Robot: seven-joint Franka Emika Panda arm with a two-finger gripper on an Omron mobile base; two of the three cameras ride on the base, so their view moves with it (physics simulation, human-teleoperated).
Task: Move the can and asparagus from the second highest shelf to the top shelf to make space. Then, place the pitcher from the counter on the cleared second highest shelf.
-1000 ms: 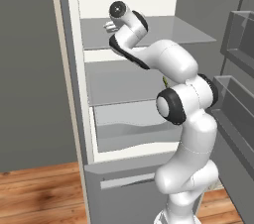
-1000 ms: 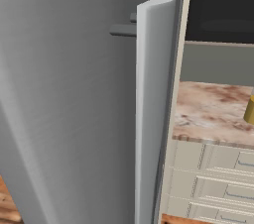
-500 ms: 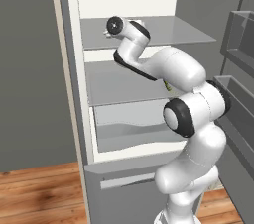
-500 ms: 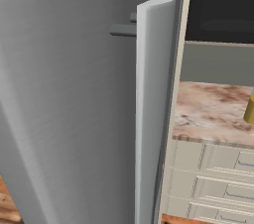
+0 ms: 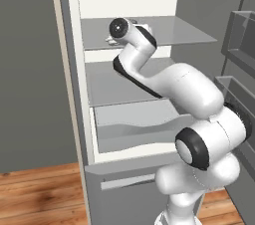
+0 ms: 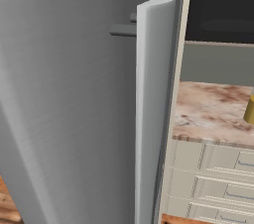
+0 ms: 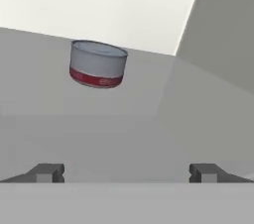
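The can [image 7: 97,64], squat grey metal with a red band, stands upright on the top shelf [image 7: 149,114] near the white back wall. My gripper [image 7: 126,173] is open; its two fingertips [image 7: 47,172] sit wide apart, short of the can, with nothing between them. In the left base view my wrist [image 5: 119,28] hovers over the top shelf [image 5: 172,32], above the second highest shelf [image 5: 112,87]. The asparagus is out of view. A yellow sliver of the pitcher [image 6: 249,110] shows on the mottled counter [image 6: 208,114].
The open fridge door and its handle [image 6: 154,94] stand close on the left of the right base view. Door racks [image 5: 240,37] hang to the right of the shelves. A drawer-like bin [image 5: 139,124] lies under the second shelf. Cream drawers [image 6: 213,178] run below the counter.
My hand has dropped from high in the fridge to just over the top shelf, and the elbow has swung out to the right. The right base view is unchanged.
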